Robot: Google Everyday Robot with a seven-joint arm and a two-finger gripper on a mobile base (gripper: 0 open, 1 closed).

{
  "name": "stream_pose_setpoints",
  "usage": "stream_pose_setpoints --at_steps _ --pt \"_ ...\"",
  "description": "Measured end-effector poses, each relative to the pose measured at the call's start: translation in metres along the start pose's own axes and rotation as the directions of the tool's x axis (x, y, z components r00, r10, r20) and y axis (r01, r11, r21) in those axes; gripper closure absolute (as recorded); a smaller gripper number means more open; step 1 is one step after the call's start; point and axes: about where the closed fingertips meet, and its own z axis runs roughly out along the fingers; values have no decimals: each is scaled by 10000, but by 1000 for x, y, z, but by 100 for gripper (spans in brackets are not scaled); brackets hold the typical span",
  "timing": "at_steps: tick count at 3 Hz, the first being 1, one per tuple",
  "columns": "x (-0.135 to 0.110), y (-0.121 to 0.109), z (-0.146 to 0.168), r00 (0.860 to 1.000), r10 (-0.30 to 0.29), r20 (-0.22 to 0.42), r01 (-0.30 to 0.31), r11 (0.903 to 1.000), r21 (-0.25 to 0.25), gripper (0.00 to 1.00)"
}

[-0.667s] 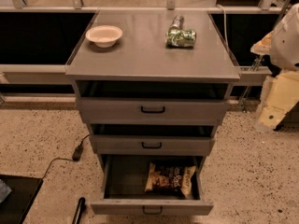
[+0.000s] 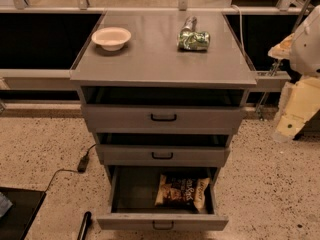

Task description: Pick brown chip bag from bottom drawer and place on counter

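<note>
While the brown chip bag [image 2: 182, 191] lies flat in the right half of the open bottom drawer [image 2: 162, 223], the gripper [image 2: 292, 119] hangs beside the cabinet's right side, well apart from it; it is open. Farther back, the bench [image 2: 150, 64] carries a white bowl [image 2: 111, 37] and a green can.

Warm, fairly dim light from overhead. The counter [image 2: 150, 59] carries a soft sheen, and the bowl [image 2: 111, 37] casts a faint shadow. The bottom drawer [image 2: 162, 221] is dark inside. At the right edge, the gripper [image 2: 290, 124] looks washed-out pale.
</note>
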Motion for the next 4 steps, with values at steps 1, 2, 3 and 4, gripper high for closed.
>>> stream_pose_setpoints --at_steps 1,2,3,4 --pt "15 13 48 9945 60 1048 0 9983 -577 0" --pt "25 50 136 9535 845 2893 -365 9852 -1674 0" --pt "-4 95 225 8814 2040 4260 -720 9494 -3057 0" --pt "-27 137 314 8606 3006 4110 -1179 9029 -4134 0"
